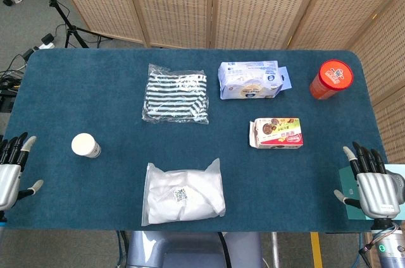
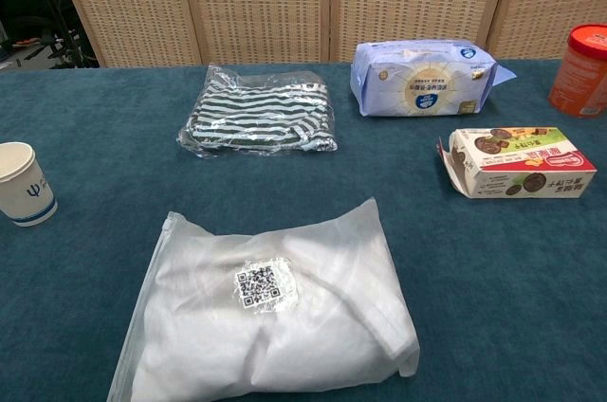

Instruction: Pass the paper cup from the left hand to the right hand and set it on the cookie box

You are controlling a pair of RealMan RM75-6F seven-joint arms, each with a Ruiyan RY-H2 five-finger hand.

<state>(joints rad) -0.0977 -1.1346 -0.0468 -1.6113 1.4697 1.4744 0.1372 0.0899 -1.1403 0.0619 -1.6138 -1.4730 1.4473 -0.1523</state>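
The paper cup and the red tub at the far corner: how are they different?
The paper cup is white with a blue mark and open at the top; the red tub is red-orange with a printed lid on it. The cup stands near the left hand, the tub on the far right side. The tub looks bigger. Both stand upright on the table, untouched.

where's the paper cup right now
The paper cup stands upright on the table's left side, near the left hand but untouched, left of the white bag; in the chest view it sits at the far left edge.
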